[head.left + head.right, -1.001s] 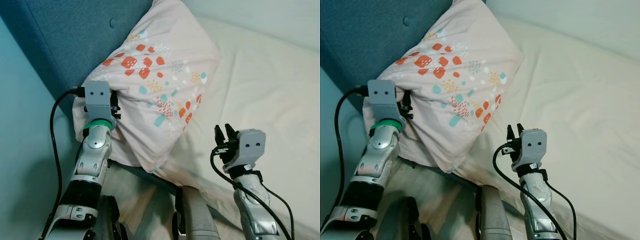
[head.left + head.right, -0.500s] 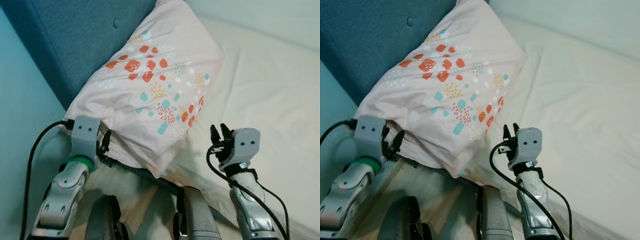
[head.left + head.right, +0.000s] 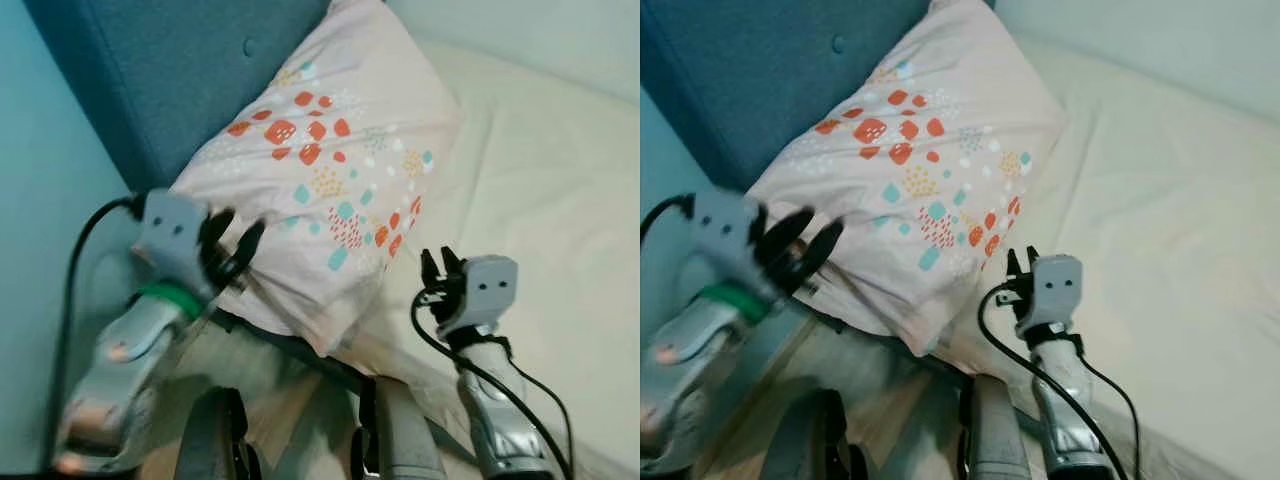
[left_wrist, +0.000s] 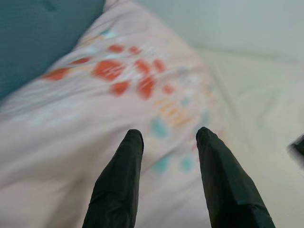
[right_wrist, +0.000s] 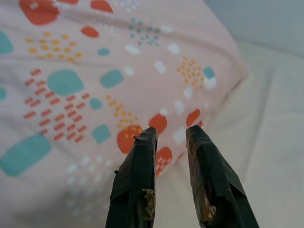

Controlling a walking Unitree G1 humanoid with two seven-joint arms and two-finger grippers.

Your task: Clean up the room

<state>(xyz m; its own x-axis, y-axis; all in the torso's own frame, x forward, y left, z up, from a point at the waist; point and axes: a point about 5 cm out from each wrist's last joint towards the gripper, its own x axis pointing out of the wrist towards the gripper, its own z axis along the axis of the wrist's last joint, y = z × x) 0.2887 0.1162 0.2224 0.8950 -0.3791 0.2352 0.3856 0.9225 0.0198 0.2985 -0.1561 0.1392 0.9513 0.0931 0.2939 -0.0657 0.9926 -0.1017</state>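
Note:
A pale pink pillow (image 3: pixel 330 170) with orange and teal prints leans on the blue headboard (image 3: pixel 190 80) at the head of the bed. My left gripper (image 3: pixel 234 240) is blurred and open at the pillow's lower left corner, its fingers (image 4: pixel 124 161) spread with nothing between them. The pillow (image 4: pixel 95 95) lies just beyond those fingertips. My right gripper (image 3: pixel 438 264) hovers at the mattress edge by the pillow's lower right side. Its fingers (image 5: pixel 137 171) stand a narrow gap apart, pointing at the pillow (image 5: pixel 71 71), and hold nothing.
A cream sheet (image 3: pixel 540 180) covers the mattress to the right of the pillow. A teal wall (image 3: pixel 40 200) closes the left side beside the headboard. Below the bed edge there is wooden floor (image 3: pixel 290 400) and my own grey body (image 3: pixel 400 440).
My left gripper has opened and come off the pillow's lower left corner, rising back up after a dip. The pillow has settled flatter against the headboard. The right gripper has barely moved.

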